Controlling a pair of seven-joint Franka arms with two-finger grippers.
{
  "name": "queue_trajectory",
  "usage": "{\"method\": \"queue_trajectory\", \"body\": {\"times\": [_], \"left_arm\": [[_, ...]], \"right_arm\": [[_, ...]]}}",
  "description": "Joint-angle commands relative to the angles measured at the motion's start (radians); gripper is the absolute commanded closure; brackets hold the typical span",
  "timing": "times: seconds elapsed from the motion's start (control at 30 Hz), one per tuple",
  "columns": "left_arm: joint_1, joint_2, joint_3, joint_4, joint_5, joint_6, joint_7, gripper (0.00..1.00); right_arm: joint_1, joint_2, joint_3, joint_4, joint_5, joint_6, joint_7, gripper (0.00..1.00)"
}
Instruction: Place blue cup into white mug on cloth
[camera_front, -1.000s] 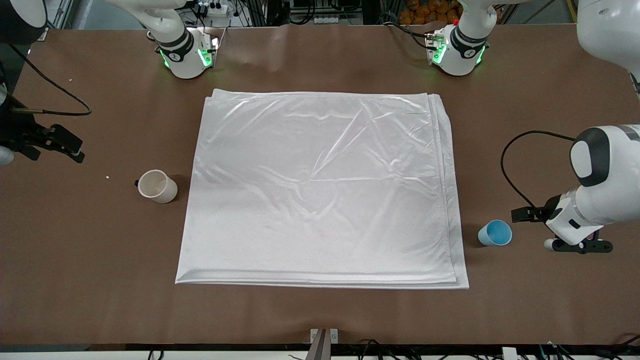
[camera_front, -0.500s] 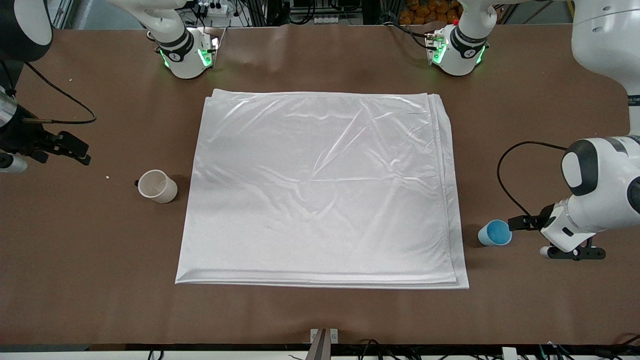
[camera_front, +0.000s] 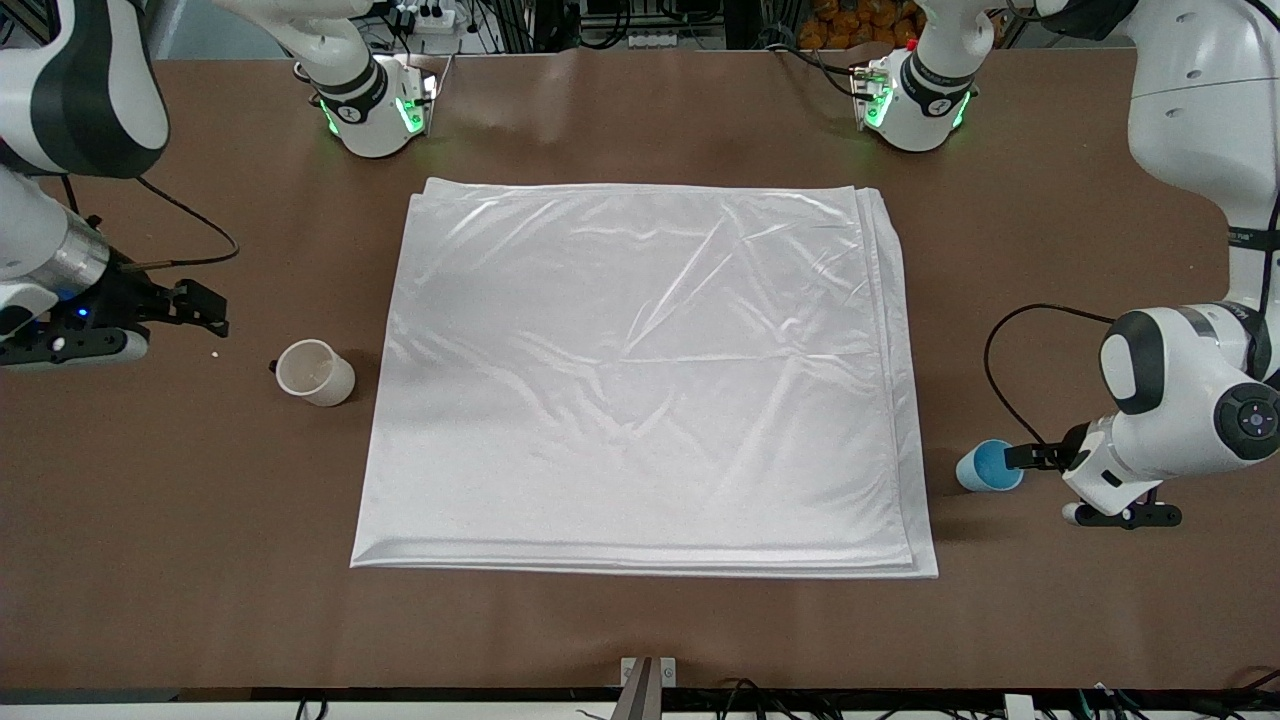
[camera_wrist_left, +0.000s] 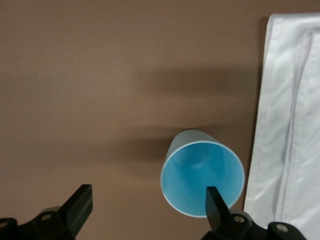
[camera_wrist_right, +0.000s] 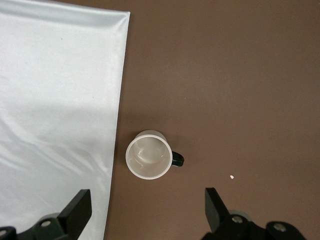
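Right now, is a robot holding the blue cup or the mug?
No, nothing is held. The left gripper is open by the blue cup; the right gripper is open above the white mug.

White rounded arm shells, black joint bands, green-lit bases (camera_front: 375, 110), black fingers (camera_wrist_left: 217, 206), black looping cables (camera_front: 1000, 350).

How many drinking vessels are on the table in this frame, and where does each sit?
2. The white mug stands on the bare table beside the cloth, toward the right arm's end. The blue cup stands beside the cloth toward the left arm's end. Neither is on the cloth.
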Motion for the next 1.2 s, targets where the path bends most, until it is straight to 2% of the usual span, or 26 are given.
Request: {"method": "queue_trajectory", "body": {"times": [0.0,0.17,0.3,0.33,0.5,0.53,0.57,1.03,1.17], "left_arm": [[0.004,0.03,0.002,0.025,0.002,0.012,0.02,0.0],[0.004,0.05,0.002,0.023,0.003,0.038,0.02,0.0],[-0.001,0.071,0.002,0.022,0.003,0.068,0.014,0.0],[-0.004,0.073,0.002,0.022,0.003,0.069,0.009,0.1],[-0.007,0.073,0.001,0.019,0.002,0.069,-0.01,0.82],[-0.009,0.073,0.001,0.019,0.003,0.069,-0.01,0.94],[-0.01,0.071,0.001,0.019,0.003,0.069,-0.01,1.0],[-0.012,0.068,0.001,0.02,0.003,0.069,-0.01,1.0],[-0.012,0.06,0.001,0.022,0.002,0.069,-0.01,1.0]], "right_arm": [[-0.01,-0.013,0.006,-0.078,-0.012,0.069,-0.057,0.0],[-0.011,-0.004,0.004,-0.144,-0.014,0.148,-0.135,0.0],[-0.021,0.027,0.004,-0.155,-0.014,0.163,-0.236,0.0],[-0.027,0.035,0.004,-0.155,-0.014,0.165,-0.258,0.0],[-0.034,0.071,0.004,-0.155,-0.014,0.183,-0.377,0.0],[-0.037,0.078,0.004,-0.157,-0.014,0.182,-0.414,0.0],[-0.045,0.084,0.004,-0.158,-0.012,0.177,-0.458,0.0],[-0.06,0.119,0.004,-0.186,-0.014,0.217,-0.758,0.0],[-0.077,0.153,0.004,-0.186,-0.015,0.254,-0.912,0.0]]}}
